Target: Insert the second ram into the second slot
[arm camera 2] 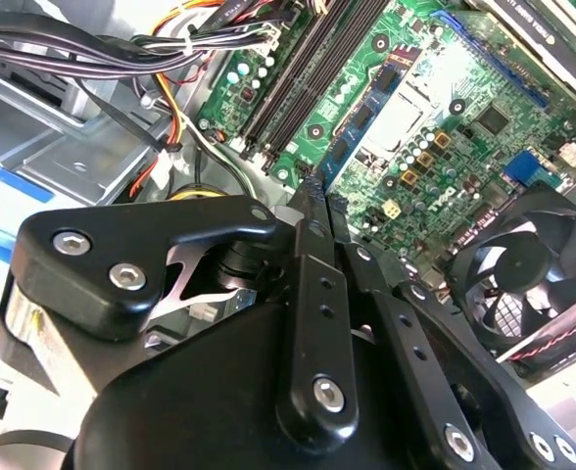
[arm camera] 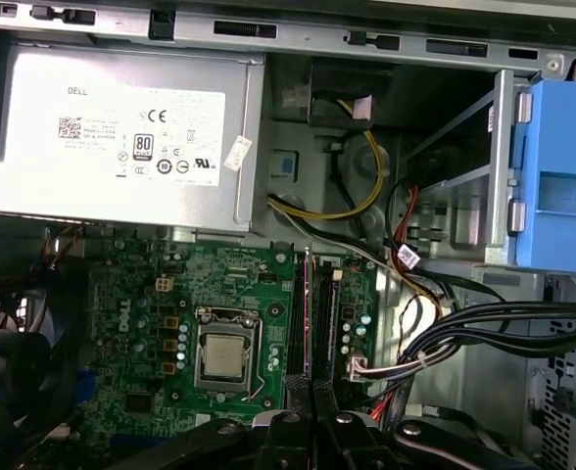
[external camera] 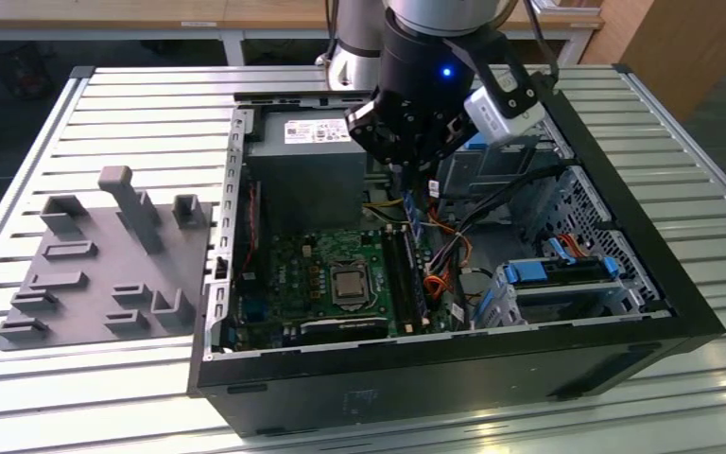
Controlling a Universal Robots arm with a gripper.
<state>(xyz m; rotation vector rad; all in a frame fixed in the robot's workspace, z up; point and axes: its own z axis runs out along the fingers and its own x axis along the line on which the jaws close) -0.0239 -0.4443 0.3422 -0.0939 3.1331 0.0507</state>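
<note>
My gripper (external camera: 410,184) hangs inside the open computer case (external camera: 464,350), over the far end of the motherboard. It is shut on the second ram (external camera: 408,203), a thin blue stick held on edge. In the second wrist view the fingers (arm camera 2: 308,225) meet at the gripper's tip (arm camera 2: 314,191), and the ram (arm camera 2: 345,147) runs away from them beside the slots (arm camera 2: 303,78). The first wrist view shows the ram (arm camera: 308,313) edge-on as a thin line over the black slots (arm camera: 325,313), above the gripper (arm camera: 311,401). In the exterior view the slots (external camera: 404,274) lie below the stick, apart from it.
Cable bundles (external camera: 445,236) run close beside the slots on the exterior view's right. The power supply (arm camera: 112,137) sits at the case's far end, blue drive-bay clips (external camera: 565,270) at the right, a fan (arm camera 2: 523,264) past the processor socket (arm camera: 224,357). A grey fixture plate (external camera: 98,265) lies left of the case.
</note>
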